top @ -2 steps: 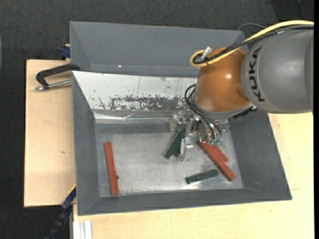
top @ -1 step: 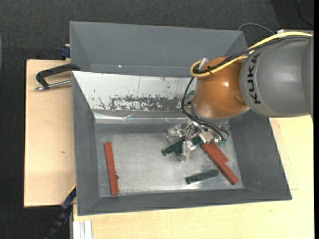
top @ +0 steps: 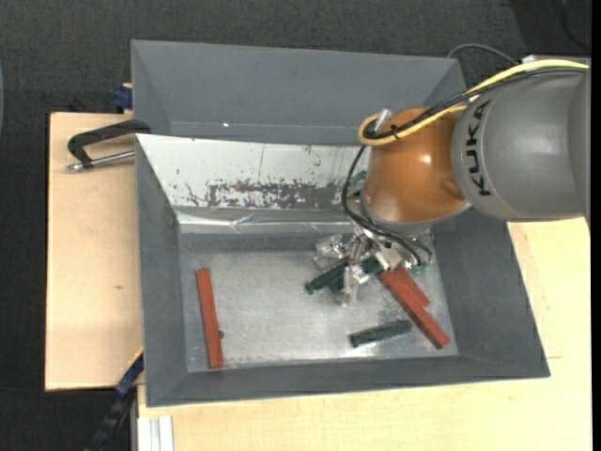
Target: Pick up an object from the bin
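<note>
Green stick (top: 326,279), flat, matte, lies at metal claw (top: 349,269); I cannot tell claw's state; red bar (top: 415,304) beside.

1. The bin (top: 158,280) is grey sheet metal. Its sloped walls are matt and even, and its floor is worn to a dull, scratched sheen (the back wall is bright enough to mirror and speckled with dark scuffs).
2. The left red stick (top: 208,318) and the right red stick (top: 418,306) look smooth and matt; plastic or painted wood, I cannot tell.
3. The dark green stick (top: 380,333) is matt too.
4. The orange cover (top: 413,172) is glossy, smooth plastic.
5. The arm casing (top: 535,148) is satin grey.
6. The gripper (top: 349,275) is shiny bare metal.
</note>
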`<state>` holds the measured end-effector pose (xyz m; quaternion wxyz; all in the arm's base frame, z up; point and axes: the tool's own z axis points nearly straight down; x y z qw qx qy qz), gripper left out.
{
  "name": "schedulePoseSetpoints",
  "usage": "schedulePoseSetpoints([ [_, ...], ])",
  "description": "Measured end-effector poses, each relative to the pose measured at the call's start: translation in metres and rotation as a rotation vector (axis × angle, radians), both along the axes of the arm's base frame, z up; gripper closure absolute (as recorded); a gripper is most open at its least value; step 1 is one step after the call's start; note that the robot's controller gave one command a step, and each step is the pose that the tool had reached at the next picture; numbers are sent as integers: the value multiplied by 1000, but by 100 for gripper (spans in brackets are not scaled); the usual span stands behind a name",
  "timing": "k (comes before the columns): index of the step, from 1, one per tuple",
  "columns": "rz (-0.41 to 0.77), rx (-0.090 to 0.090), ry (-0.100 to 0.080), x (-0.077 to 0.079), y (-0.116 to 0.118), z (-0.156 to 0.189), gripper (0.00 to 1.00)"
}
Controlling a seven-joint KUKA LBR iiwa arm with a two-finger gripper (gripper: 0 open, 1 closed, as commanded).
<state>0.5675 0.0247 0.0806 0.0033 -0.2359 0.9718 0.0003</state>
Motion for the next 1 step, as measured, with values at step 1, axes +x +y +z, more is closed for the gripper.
schedulePoseSetpoints([
  [1,-24,0,-1,-19,8,160,100],
])
